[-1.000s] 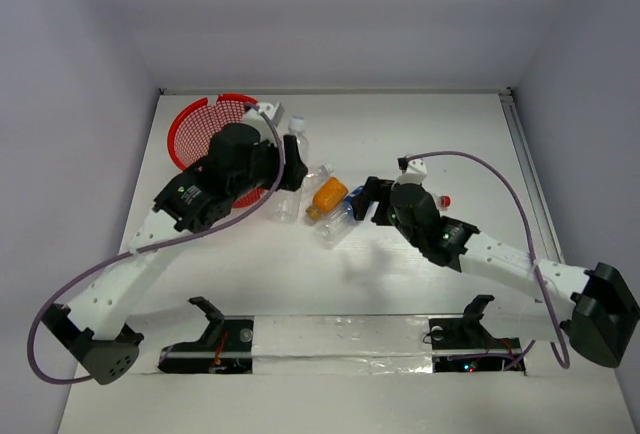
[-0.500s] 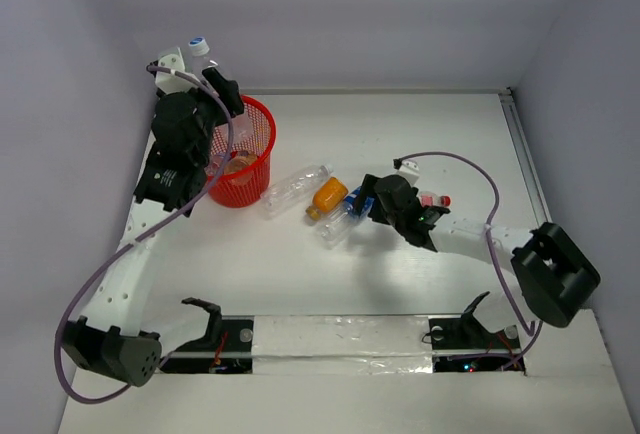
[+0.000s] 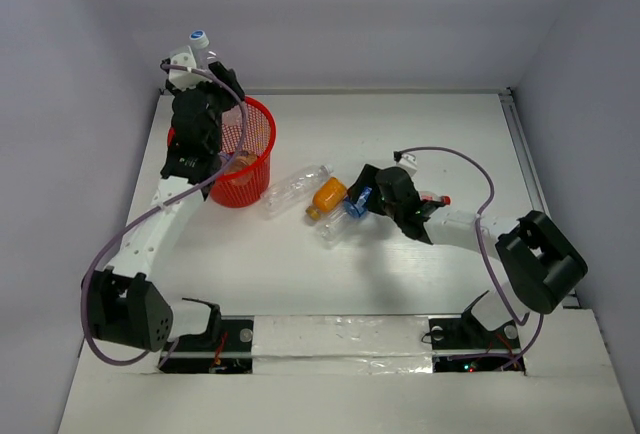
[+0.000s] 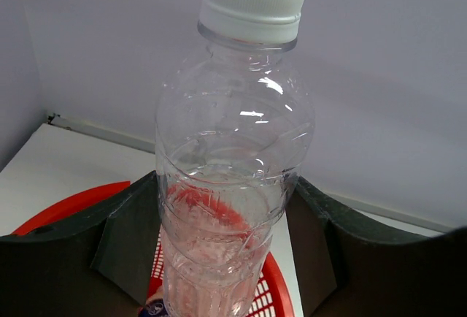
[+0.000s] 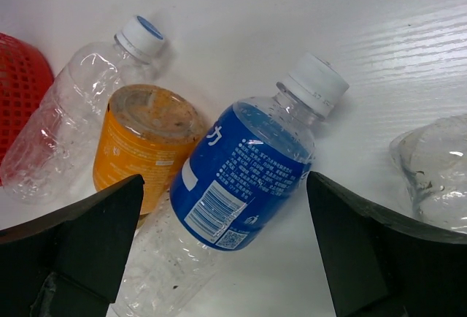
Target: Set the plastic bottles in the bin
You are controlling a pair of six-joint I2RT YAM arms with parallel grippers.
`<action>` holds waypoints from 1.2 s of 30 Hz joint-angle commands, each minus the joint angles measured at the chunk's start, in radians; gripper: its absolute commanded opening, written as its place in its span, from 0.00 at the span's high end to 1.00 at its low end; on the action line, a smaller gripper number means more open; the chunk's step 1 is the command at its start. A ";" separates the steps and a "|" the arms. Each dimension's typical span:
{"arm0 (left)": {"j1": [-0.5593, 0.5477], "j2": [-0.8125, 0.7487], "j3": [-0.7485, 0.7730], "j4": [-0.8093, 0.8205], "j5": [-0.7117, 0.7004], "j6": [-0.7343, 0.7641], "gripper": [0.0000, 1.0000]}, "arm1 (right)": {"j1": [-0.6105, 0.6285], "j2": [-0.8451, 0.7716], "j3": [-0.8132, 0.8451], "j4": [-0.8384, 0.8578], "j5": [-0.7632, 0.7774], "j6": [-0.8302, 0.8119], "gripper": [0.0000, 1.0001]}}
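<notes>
My left gripper (image 3: 207,72) is shut on a plain clear bottle (image 3: 200,46) with a white cap and holds it upright above the far left rim of the red mesh bin (image 3: 262,120). In the left wrist view the bottle (image 4: 233,156) stands between my fingers (image 4: 128,237) with the bin (image 4: 69,206) below. An orange bottle (image 3: 240,162) lies inside the bin. My right gripper (image 3: 360,200) is open, low over a blue-label bottle (image 5: 244,174) that lies between its fingers (image 5: 87,237). Beside it lie an orange bottle (image 5: 142,145) and a clear bottle (image 5: 80,120).
A clear bottle with a red cap (image 3: 436,199) lies just right of the right gripper; part of a clear bottle (image 5: 434,167) shows at the right edge of the right wrist view. The loose bottles lie in a cluster right of the bin. The back wall stands close behind the bin.
My left arm has lifted the clear bottle from beside the bin to high above its far rim. My right gripper has moved left and closer around the blue-label bottle.
</notes>
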 commanded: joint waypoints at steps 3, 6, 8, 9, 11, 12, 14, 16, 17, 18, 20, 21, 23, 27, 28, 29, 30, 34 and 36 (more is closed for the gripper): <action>0.009 0.046 -0.065 0.246 0.000 0.047 0.47 | -0.008 0.023 0.070 0.027 0.020 0.004 0.02; 0.009 0.066 -0.114 0.300 0.015 0.042 0.43 | -0.017 0.060 0.079 0.027 0.020 0.015 0.02; 0.009 0.071 -0.146 0.346 0.023 0.041 0.42 | -0.017 0.074 0.079 0.030 0.022 0.017 0.03; 0.009 0.071 -0.154 0.354 0.024 0.039 0.40 | -0.017 0.080 0.079 0.030 0.025 0.018 0.03; 0.009 0.074 -0.181 0.373 0.026 0.044 0.39 | -0.017 0.095 0.079 0.035 0.025 0.015 0.03; 0.009 0.074 -0.192 0.378 0.026 0.044 0.38 | -0.017 0.100 0.081 0.036 0.022 0.015 0.03; 0.009 0.071 -0.217 0.386 0.030 0.045 0.37 | -0.017 0.112 0.081 0.046 0.014 0.014 0.04; 0.009 0.055 -0.240 0.397 0.030 0.042 0.35 | -0.017 0.115 0.072 0.052 0.008 0.014 0.08; 0.009 0.048 -0.264 0.400 0.035 0.038 0.35 | -0.017 0.115 0.067 0.058 0.008 0.012 0.09; 0.009 0.038 -0.277 0.400 0.038 0.036 0.31 | -0.017 0.114 0.062 0.061 0.008 0.011 0.10; 0.009 0.006 -0.307 0.395 0.043 0.022 0.22 | -0.017 0.123 0.058 0.069 0.008 0.005 0.10; 0.009 -0.006 -0.316 0.392 0.041 0.018 0.19 | -0.017 0.129 0.062 0.070 -0.004 0.000 0.10; 0.009 -0.046 -0.327 0.366 0.037 0.009 0.14 | -0.017 0.143 0.073 0.067 -0.013 -0.003 0.09; 0.009 -0.124 -0.329 0.311 0.050 -0.001 0.06 | -0.017 0.149 0.066 0.078 -0.020 0.001 0.12; 0.009 -0.162 -0.329 0.289 0.057 -0.011 0.06 | -0.017 0.147 0.061 0.081 -0.020 0.003 0.16; 0.009 -0.182 -0.329 0.283 0.073 -0.017 0.06 | -0.017 0.144 0.056 0.087 -0.020 0.004 0.17; 0.009 -0.201 -0.329 0.272 0.076 -0.025 0.06 | -0.017 0.141 0.052 0.090 -0.021 0.004 0.20; 0.009 -0.316 -0.330 0.205 0.116 -0.117 0.06 | -0.017 0.114 0.021 0.101 -0.021 0.006 0.41; 0.009 -0.350 -0.326 0.174 0.164 -0.151 0.07 | -0.017 0.097 0.010 0.107 -0.017 0.006 0.46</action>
